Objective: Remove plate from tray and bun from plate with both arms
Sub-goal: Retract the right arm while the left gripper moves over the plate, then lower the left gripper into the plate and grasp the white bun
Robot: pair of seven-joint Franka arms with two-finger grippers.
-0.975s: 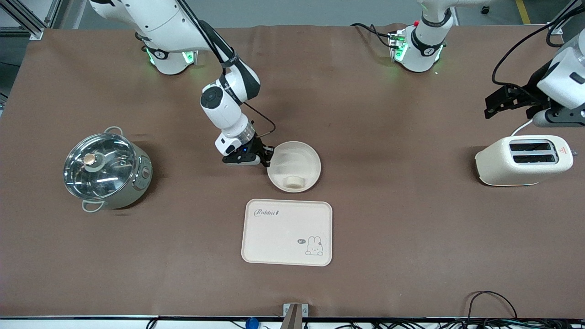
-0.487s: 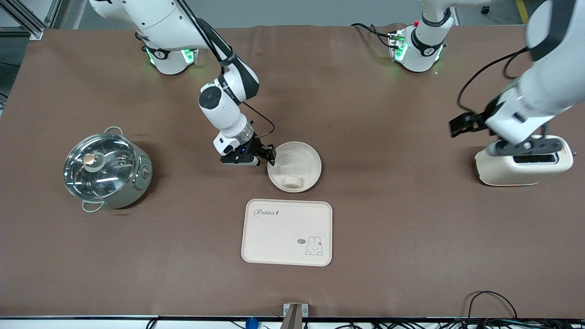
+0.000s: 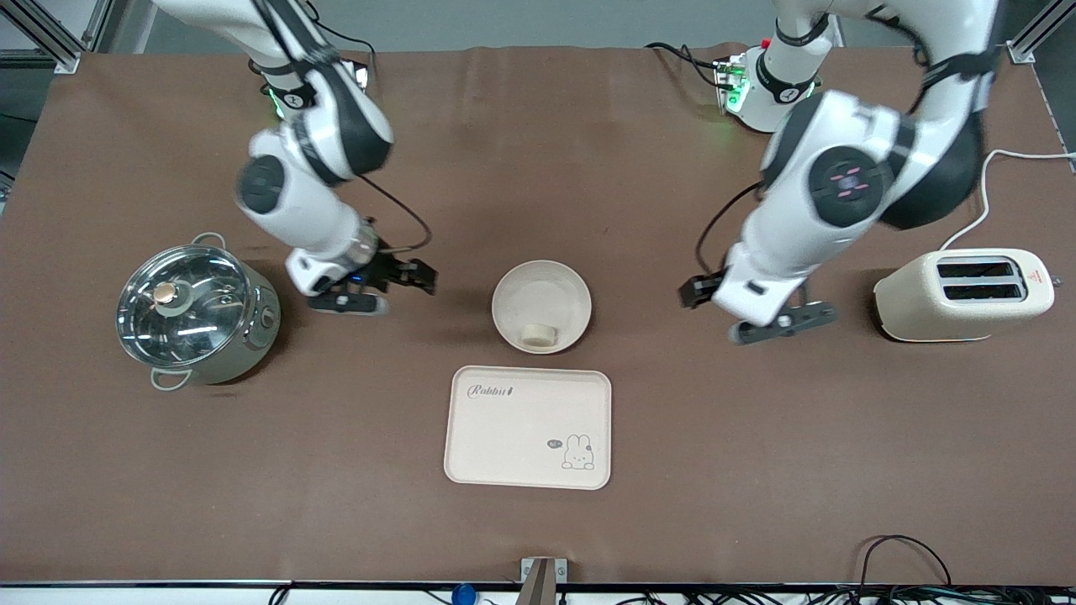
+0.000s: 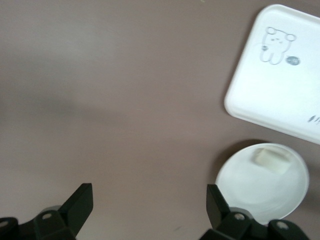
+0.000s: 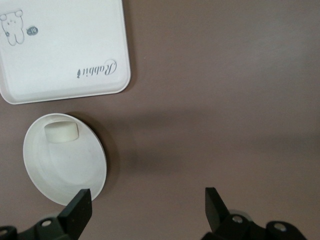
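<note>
The tray (image 3: pixel 527 426) lies nearest the camera, bare. Just past it the plate (image 3: pixel 541 305) sits on the table, off the tray, with the bun (image 3: pixel 539 335) still on it. The right gripper (image 3: pixel 409 280) has let go of the plate's rim and drawn back, jaws apart. The left gripper (image 3: pixel 696 292) has swung in beside the plate, jaws apart, likely going for the bun

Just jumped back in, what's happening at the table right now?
The plate sits on the table, off the tray, with the bun on it. The right pincer hangs open over the table beside the plate, holding nothing. The left pincer hangs open at the plate's toaster end.
</note>
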